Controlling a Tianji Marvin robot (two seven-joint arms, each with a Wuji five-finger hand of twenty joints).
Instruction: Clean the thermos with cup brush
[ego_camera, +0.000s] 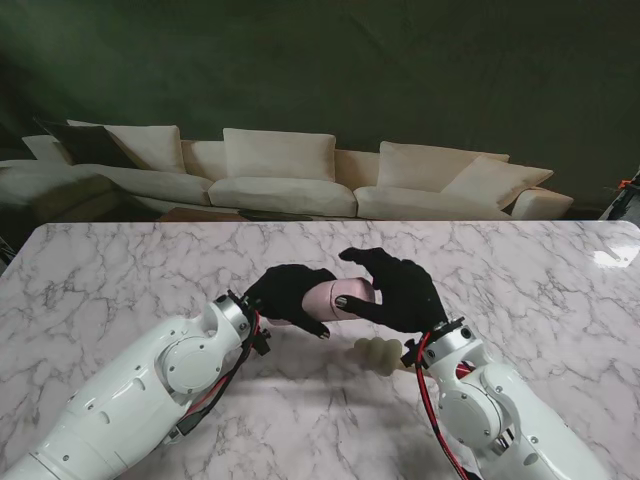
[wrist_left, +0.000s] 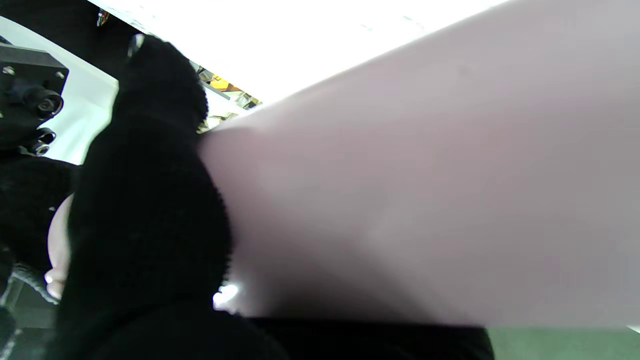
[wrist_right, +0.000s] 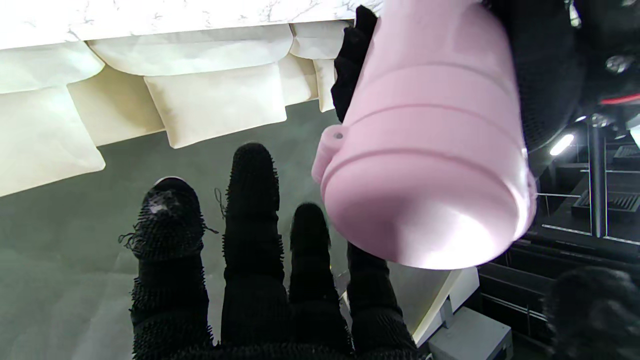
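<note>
A pink thermos (ego_camera: 338, 300) is held lying on its side above the marble worktop (ego_camera: 120, 270), roughly at the middle of the worktop's width. The left hand (ego_camera: 287, 296), in a black glove, is clamped around the thermos body, its fingers wrapped over the side. In the left wrist view the thermos (wrist_left: 425, 190) fills most of the picture, with a gloved finger (wrist_left: 150, 200) pressed against it. The right hand (ego_camera: 400, 290) is seen at the other end of the thermos, with its fingers spread apart; one fingertip appears to rest on the cap end, but whether it grips cannot be told. In the right wrist view the thermos cap end (wrist_right: 425, 165) is seen close beside the straightened fingers (wrist_right: 252, 200), which are not closed. A pale cup brush (ego_camera: 380, 353) lies on the worktop just beside the right wrist, nearer to the robot than the thermos. A cream sofa (ego_camera: 290, 175) stands beyond the worktop's far edge.
</note>
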